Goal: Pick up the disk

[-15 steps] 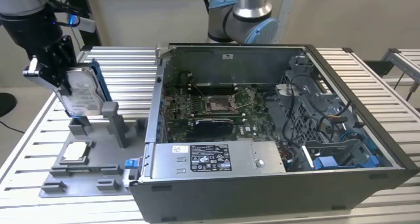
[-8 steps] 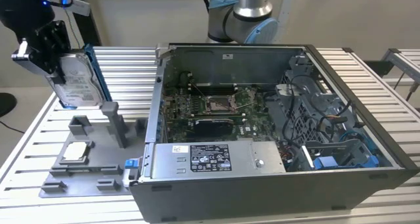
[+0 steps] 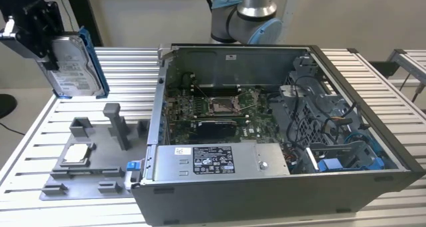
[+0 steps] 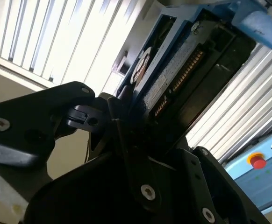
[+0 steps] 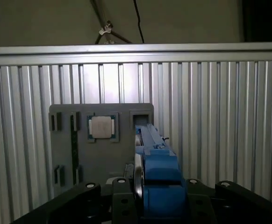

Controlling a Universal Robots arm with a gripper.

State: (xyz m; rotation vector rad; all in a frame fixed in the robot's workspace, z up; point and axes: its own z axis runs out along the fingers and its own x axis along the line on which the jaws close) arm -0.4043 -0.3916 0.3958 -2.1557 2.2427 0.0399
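Presently, in the exterior view: gripper (image 3: 45,46) clamped on the disk (image 3: 72,70), apparently one finger against each broad face. Disk held on edge, white label toward the camera, blue carrier (image 3: 93,62) along its rim. Raised off the slatted table (image 3: 126,62) at the exterior view's left, above the far end of the grey fixture tray (image 3: 80,187), touching nothing but the fingers. Toward the exterior view's right: open computer case (image 3: 303,51), with power-supply box (image 3: 220,159) inside its near wall. Count here: one disk, one gripper, one tray, one CPU chip (image 3: 77,152) seated in the tray, one tall post (image 3: 115,124), one case, one power-supply box. In the second wrist view: disk (image 4: 173,79) seen from its connector end, black fingers (image 4: 119,123) pressed against it, one red button (image 4: 257,161) on a pale blue panel (image 4: 267,179) beyond. In the first wrist view: disk (image 5: 157,177) edge-on between the black fingers, tray (image 5: 66,154) and single CPU chip (image 5: 101,126) on the table beneath. Handling note, as judgement: lift apparently done. Best carried with a firm, even squeeze on the metal faces rather than the plastic carrier, upright and untwisted, well clear of the tall post and the case wall. Smooth metal likely to slip under a loose or skewed hold.
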